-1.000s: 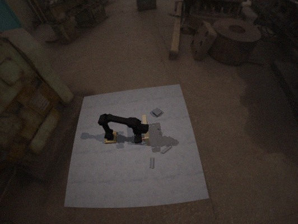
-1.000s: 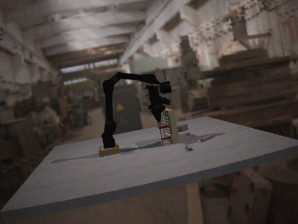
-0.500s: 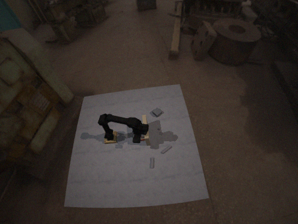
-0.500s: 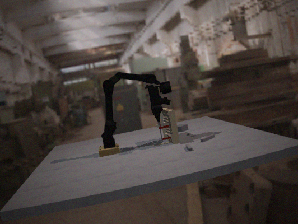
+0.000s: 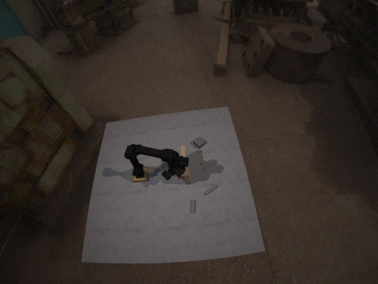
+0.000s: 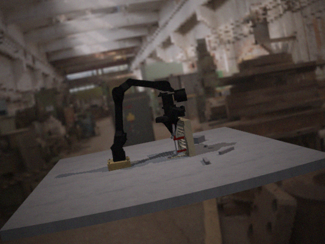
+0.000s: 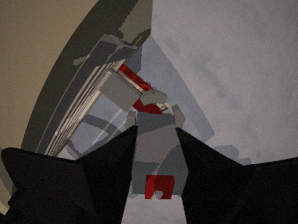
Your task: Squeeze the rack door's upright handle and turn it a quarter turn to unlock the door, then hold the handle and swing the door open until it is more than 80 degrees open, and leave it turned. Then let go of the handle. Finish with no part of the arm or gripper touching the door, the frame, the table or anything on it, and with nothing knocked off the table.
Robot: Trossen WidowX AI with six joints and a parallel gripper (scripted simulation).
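My gripper [image 6: 174, 133] [image 7: 156, 132] is shut on the upright grey handle [image 7: 160, 150]. Red arms [image 6: 179, 138] [image 7: 135, 77] join the handle to the door side. The slatted door [image 6: 181, 131] [image 7: 80, 107] shows edge-on at the left of the wrist view, roughly along the beige frame [image 6: 190, 137] [image 7: 45, 55]. The fingers stand aslant to the frame there, so the handle looks partly turned; its exact angle cannot be told. The door looks near the frame, but its opening angle is unclear. In the top view the arm hides much of the frame, door and handle.
On the table [image 5: 160, 227] [image 6: 146, 183], a grey block [image 5: 200, 142] [image 6: 199, 139] lies beyond the rack. Two small grey bars lie near it, one nearer the front [image 5: 192, 206] [image 6: 206, 160] and one farther right [image 5: 211, 189] [image 6: 226, 150]. My yellow base [image 6: 119, 165] stands left.
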